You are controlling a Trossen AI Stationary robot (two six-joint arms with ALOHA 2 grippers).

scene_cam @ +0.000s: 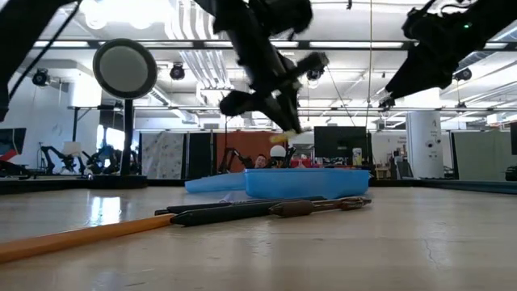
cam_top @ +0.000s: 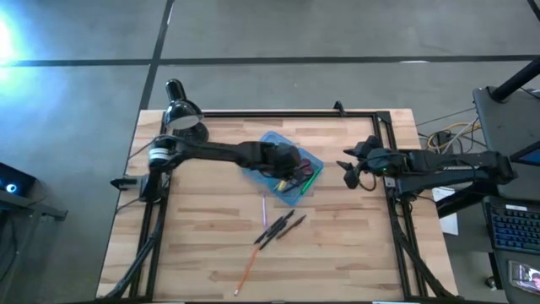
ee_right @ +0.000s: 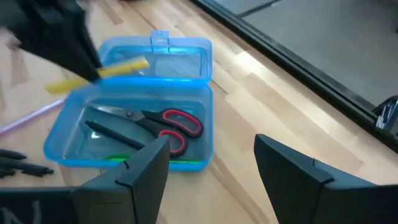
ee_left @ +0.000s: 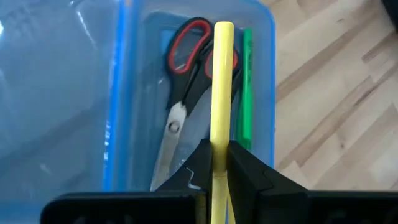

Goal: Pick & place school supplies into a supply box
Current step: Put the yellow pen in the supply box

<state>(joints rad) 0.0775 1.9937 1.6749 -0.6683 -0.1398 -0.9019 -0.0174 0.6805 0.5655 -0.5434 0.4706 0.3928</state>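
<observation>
Centrally on the worktop (cam_top: 354, 253), the supply box (cam_top: 283, 167) lies with its lid open, pens and pencils on the wood in front. Above it the left tool (ee_left: 213, 163) is clenched on a yellow pencil (ee_left: 220, 93). Inside lie red-handled scissors (ee_left: 186, 81) and a green pen (ee_left: 246, 87). Well apart, the right tool (cam_top: 350, 173) hovers released.
</observation>
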